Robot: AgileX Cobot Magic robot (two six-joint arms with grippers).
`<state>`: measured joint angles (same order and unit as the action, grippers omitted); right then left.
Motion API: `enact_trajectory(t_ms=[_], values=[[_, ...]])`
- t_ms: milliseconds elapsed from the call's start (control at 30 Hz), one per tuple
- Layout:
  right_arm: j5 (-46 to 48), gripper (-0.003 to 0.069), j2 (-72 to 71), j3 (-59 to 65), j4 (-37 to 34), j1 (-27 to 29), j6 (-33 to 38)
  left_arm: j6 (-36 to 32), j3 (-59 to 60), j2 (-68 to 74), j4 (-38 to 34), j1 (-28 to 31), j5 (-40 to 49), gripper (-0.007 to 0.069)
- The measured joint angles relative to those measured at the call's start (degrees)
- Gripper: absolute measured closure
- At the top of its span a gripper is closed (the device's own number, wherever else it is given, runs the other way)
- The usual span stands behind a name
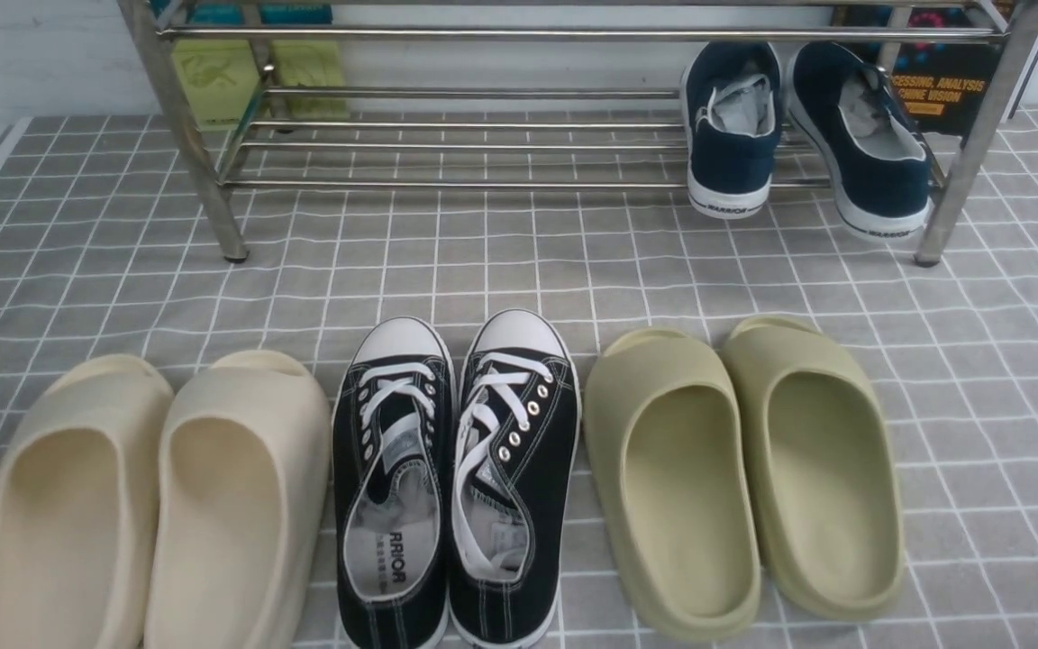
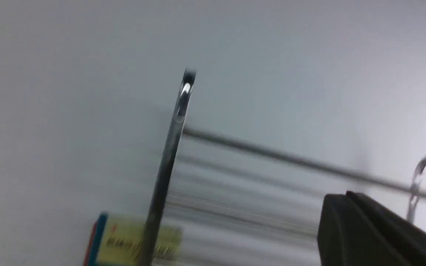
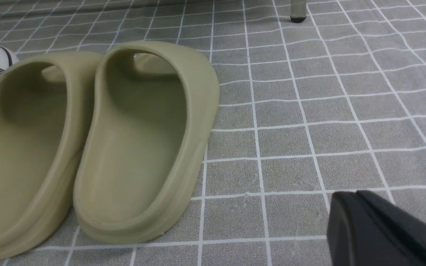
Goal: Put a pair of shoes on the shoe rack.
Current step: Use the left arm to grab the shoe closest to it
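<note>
Closest in the front view, three pairs stand in a row on the grey checked tabletop [image 1: 663, 270], toes pointing away. Cream slides [image 1: 235, 496] are on the left and olive slides [image 1: 672, 478] on the right. Between them sit the left black sneaker [image 1: 390, 469] and the right black sneaker [image 1: 514, 460], side by side and touching. Both are well short of the shoe rack [image 1: 483, 184], which stands further back. Navy sneakers [image 1: 732, 149] rest on its lower bars at the right end, heels toward the camera. Only a dark edge of the left hand [image 2: 375, 229] shows, in a blurred view of rack tubes. The right hand [image 3: 383, 232] shows the same way, near the olive slides. Whether either is spread or pressed together I cannot tell.
</note>
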<state>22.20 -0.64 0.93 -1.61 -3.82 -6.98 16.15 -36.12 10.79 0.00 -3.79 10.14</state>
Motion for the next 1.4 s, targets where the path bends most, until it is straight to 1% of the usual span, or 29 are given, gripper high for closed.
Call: enact_trajectory(t_ms=[67, 100, 167, 233, 267, 367, 400, 433, 467, 500, 533, 600, 633, 667, 700, 767, 800, 833, 900, 933, 967, 1000, 1067, 1167, 1233, 1267, 1300, 1333, 1400], values=[[0.00, 0.0647, 0.00, 0.00, 0.00, 0.00, 0.00, -0.22, -0.77, 6.06, 0.00, 0.00, 6.99, 0.0638], [0.00, 0.0647, 0.00, 0.00, 0.00, 0.00, 0.00, -0.22, -0.77, 6.62, 0.00, 0.00, 7.62, 0.0638], [0.00, 0.0645, 0.00, 0.00, 0.00, 0.00, 0.00, -0.98, -0.77, 13.82, -3.16, 0.00, 15.45, 0.0638], [0.00, 0.0643, 0.00, 0.00, 0.00, 0.00, 0.00, -4.22, -0.90, 19.80, -8.48, 0.00, 21.83, 0.0638], [0.00, 0.0643, 0.00, 0.00, 0.00, 0.00, 0.00, -5.14, -0.91, 20.98, -9.82, 0.00, 23.15, 0.0638], [0.00, 0.0640, 0.00, 0.00, 0.00, 0.00, 0.00, -15.19, -2.28, 31.00, -23.50, 0.00, 34.20, 0.0638], [0.00, 0.0640, 0.00, 0.00, 0.00, 0.00, 0.00, -15.19, -2.38, 31.59, -23.50, 0.00, 34.20, 0.0638], [0.00, 0.0638, 0.00, 0.00, 0.00, 0.00, 0.00, -20.81, -3.11, 36.74, -29.91, 0.00, 38.92, 0.0638], [0.00, 0.0636, 0.00, 0.00, 0.00, 0.00, 0.00, -23.39, -3.38, 39.39, -32.95, 0.00, 40.95, 0.0638], [0.00, 0.0636, 0.00, 0.00, 0.00, 0.00, 0.00, -23.84, -3.44, 39.89, -34.05, 0.00, 41.25, 0.0638], [0.00, 0.0634, 0.00, 0.00, 0.00, 0.00, 0.00, -26.60, -3.44, 42.98, -36.72, -0.47, 42.56, 0.0638], [0.00, 0.0631, 0.00, 0.00, 0.00, 0.00, 0.00, -27.89, -3.44, 46.01, -37.90, -2.57, 42.19, 0.0638], [0.00, 0.0631, 0.00, 0.00, 0.00, 0.00, 0.00, -27.74, -3.44, 47.24, -37.70, -5.21, 40.87, 0.0638], [0.00, 0.0630, 0.00, 0.00, 0.00, 0.00, 0.00, -27.49, -3.44, 47.58, -37.52, -5.64, 40.27, 0.0638], [0.00, 0.0629, 0.00, 0.00, 0.00, 0.00, 0.00, -26.13, -3.44, 48.47, -36.67, -8.99, 37.88, 0.0638], [0.00, 0.0627, 0.00, 0.00, 0.00, 0.00, 0.00, -23.42, -3.56, 49.48, -34.52, -12.46, 34.52, 0.0638], [0.00, 0.0624, 0.00, 0.00, 0.00, 0.00, 0.00, -18.40, -3.91, 51.20, -29.71, -15.98, 30.24, 0.0638], [0.00, 0.0624, 0.00, 0.00, 0.00, 0.00, 0.00, -15.72, -4.19, 52.17, -27.00, -17.77, 28.51, 0.0638], [0.00, 0.0623, 0.00, 0.00, 0.00, 0.00, 0.00, -11.58, -4.49, 53.86, -22.59, -19.23, 26.65, 0.0638], [0.00, 0.0622, 0.00, 0.00, 0.00, 0.00, 0.00, -5.59, -5.19, 56.79, -15.73, -21.26, 25.37, 0.0634], [0.00, 0.0622, 0.00, 0.00, 0.00, 0.00, 0.00, -1.93, -5.63, 58.84, -11.58, -21.88, 25.14, 0.0620], [0.00, 0.0622, 0.00, 0.00, 0.00, 0.00, 0.00, -1.33, -5.71, 58.84, -10.95, -21.98, 25.14, 0.0615], [0.00, 0.0622, 0.00, 0.00, 0.00, 0.00, 0.00, 5.15, -6.89, 63.13, -4.58, -22.42, 24.50, 0.0526], [0.00, 0.0622, 0.00, 0.00, 0.00, 0.00, 0.00, 8.26, -7.78, 66.75, -1.83, -22.42, 23.79, 0.0411], [0.00, 0.0622, 0.00, 0.00, 0.00, 0.00, 0.00, 8.88, -8.18, 70.05, -1.47, -22.42, 22.86, 0.0308], [0.00, 0.0622, 0.00, 0.00, 0.00, 0.00, 0.00, 8.88, -8.29, 71.07, -1.68, -22.42, 22.58, 0.0284], [0.00, 0.0622, 0.00, 0.00, 0.00, 0.00, 0.00, 8.88, -8.29, 71.57, -1.74, -22.42, 22.44, 0.0279], [0.00, 0.0622, 0.00, 0.00, 0.00, 0.00, 0.00, 8.88, -8.41, 73.31, -2.47, -22.42, 21.58, 0.0250], [0.00, 0.0622, 0.00, 0.00, 0.00, 0.00, 0.00, 8.88, -8.44, 74.64, -3.48, -22.42, 20.82, 0.0238]])
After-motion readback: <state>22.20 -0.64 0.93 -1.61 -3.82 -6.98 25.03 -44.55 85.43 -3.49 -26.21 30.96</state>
